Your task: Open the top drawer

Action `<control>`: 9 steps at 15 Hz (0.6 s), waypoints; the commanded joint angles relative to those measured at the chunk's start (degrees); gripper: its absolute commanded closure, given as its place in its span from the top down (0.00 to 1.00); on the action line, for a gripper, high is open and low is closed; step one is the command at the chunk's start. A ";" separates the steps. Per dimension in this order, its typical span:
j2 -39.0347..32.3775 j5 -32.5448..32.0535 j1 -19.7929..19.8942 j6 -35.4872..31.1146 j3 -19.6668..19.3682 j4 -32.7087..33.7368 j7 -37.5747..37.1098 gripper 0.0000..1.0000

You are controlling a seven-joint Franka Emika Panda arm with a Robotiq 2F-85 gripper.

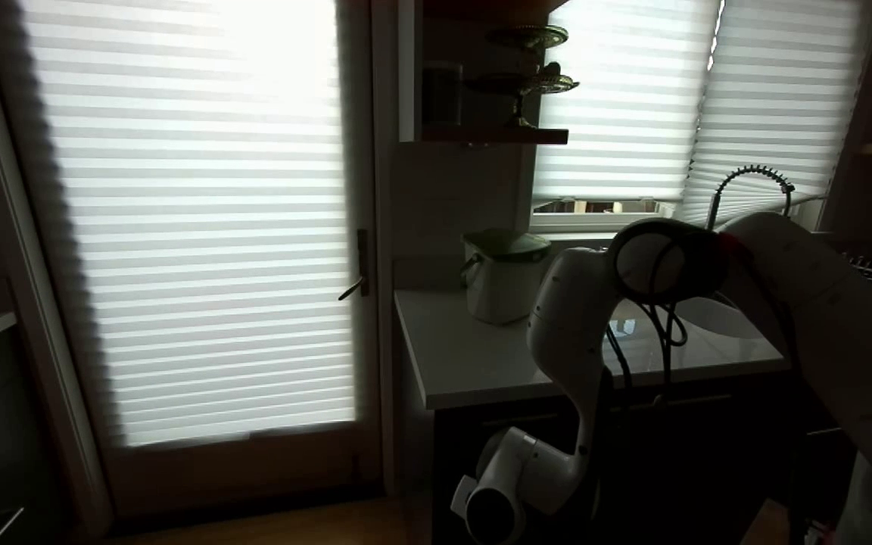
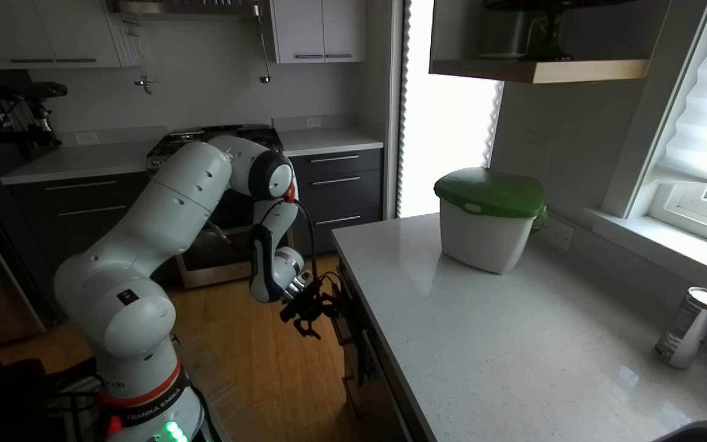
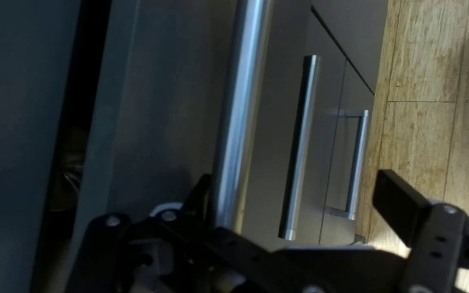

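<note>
The top drawer (image 3: 165, 101) shows in the wrist view as a dark flat front, turned sideways, with a long metal bar handle (image 3: 238, 122). A narrow black gap with thin wire-like items inside runs along its upper edge, so it appears slightly open. My gripper (image 3: 299, 191) is open, with its two fingers wide apart. The handle passes between the fingers, close beside the left finger, which sits at the drawer-front side of the bar. In an exterior view the gripper (image 2: 310, 319) is at the cabinet front below the worktop (image 2: 384, 276). Elsewhere the arm hides it.
Lower drawers with bar handles (image 3: 299, 154) lie below, above the wood floor (image 3: 426, 134). A white bin with green lid (image 2: 488, 215) and a can (image 2: 691, 328) stand on the worktop. A stove (image 2: 212, 239) and grey drawers (image 2: 341, 190) are behind the arm.
</note>
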State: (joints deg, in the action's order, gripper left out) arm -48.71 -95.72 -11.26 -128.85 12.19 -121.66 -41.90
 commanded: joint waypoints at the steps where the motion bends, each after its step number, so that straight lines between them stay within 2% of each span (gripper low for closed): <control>1: 0.63 0.83 1.23 -4.09 3.39 -8.89 -2.31 1.00; 5: 2.29 3.46 -0.20 -3.44 7.92 -16.68 -5.60 1.00; 9: 5.19 4.71 -2.08 -5.40 13.27 -24.88 -12.31 1.00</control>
State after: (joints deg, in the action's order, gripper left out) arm -42.76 -93.71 -13.58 -129.93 24.23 -139.86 -50.16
